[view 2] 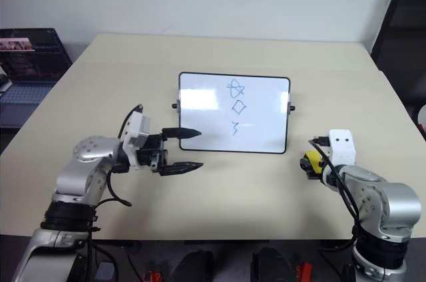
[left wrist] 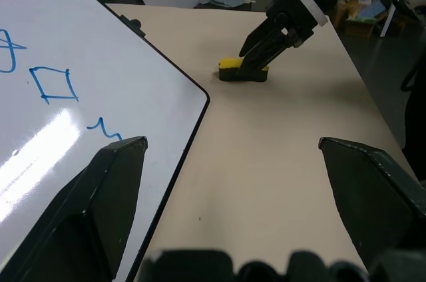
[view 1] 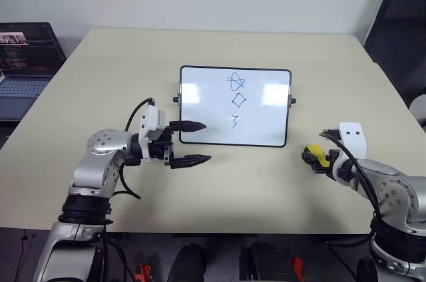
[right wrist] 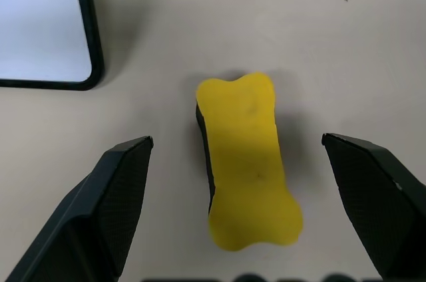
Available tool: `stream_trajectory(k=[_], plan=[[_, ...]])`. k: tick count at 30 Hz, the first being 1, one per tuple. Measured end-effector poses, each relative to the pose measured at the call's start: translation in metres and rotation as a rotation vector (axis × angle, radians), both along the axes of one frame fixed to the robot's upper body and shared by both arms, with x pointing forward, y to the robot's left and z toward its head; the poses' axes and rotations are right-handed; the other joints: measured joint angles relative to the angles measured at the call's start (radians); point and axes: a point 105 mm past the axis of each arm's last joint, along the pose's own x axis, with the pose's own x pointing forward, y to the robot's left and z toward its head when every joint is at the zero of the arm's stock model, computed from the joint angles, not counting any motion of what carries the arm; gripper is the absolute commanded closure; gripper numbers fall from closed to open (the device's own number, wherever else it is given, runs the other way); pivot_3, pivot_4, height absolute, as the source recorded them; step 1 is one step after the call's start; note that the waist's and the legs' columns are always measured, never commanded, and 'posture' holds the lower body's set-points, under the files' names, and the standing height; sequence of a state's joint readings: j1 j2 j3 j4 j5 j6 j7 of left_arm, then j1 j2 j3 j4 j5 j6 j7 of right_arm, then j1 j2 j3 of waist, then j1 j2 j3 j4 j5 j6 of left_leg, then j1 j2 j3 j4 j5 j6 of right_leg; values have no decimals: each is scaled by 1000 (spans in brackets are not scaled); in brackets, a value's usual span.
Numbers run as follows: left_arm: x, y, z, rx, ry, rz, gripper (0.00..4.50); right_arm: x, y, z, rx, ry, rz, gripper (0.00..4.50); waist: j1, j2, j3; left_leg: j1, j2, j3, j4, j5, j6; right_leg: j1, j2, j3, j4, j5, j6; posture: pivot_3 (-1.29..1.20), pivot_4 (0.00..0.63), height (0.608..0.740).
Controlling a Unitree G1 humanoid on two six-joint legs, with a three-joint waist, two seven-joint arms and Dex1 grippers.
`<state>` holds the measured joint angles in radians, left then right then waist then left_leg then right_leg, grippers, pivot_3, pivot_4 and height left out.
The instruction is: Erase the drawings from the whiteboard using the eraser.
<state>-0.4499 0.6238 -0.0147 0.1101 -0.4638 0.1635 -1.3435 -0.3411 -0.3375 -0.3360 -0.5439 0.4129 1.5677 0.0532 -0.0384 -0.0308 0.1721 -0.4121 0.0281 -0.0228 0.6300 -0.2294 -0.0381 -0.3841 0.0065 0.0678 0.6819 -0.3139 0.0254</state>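
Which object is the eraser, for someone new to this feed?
On the beige table lies the whiteboard. Off its near corner on the robot's right, between the open right end effector's fingers, sits the eraser: a small bone-shaped block, bright yellow on a black base.

The whiteboard (view 1: 206, 112) is smooth and shiny, with bright patches of light on its white face and a thin black frame that looks like plastic. The drawings (view 1: 237, 100) are thin blue pen lines on it. The table (view 1: 219, 49) has a flat, matt, pale top. The eraser (right wrist: 247, 159) is yellow and looks soft and matt, with a black base. The left gripper (view 1: 198, 142) has black fingers that look like hard, dull plastic. The laptop (view 1: 23, 62) at the far left has a dark shiny screen.
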Motion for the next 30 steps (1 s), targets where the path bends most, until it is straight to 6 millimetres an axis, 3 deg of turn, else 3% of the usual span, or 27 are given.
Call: stream_trajectory(k=[26,30], plan=[[-11,-15,0,-19,-4,-95,0,10,5,-6,46,-4,-12,22,2,0,0,-2,0,-1,1,0,0,-1,0,-1,1,0,0,0,150,740],[-12,-16,2,-18,-11,-100,0,10,3,-9,45,9,-18,1019,3,0,0,-2,0,-1,1,0,0,-1,0,-1,1,0,0,0,150,740]])
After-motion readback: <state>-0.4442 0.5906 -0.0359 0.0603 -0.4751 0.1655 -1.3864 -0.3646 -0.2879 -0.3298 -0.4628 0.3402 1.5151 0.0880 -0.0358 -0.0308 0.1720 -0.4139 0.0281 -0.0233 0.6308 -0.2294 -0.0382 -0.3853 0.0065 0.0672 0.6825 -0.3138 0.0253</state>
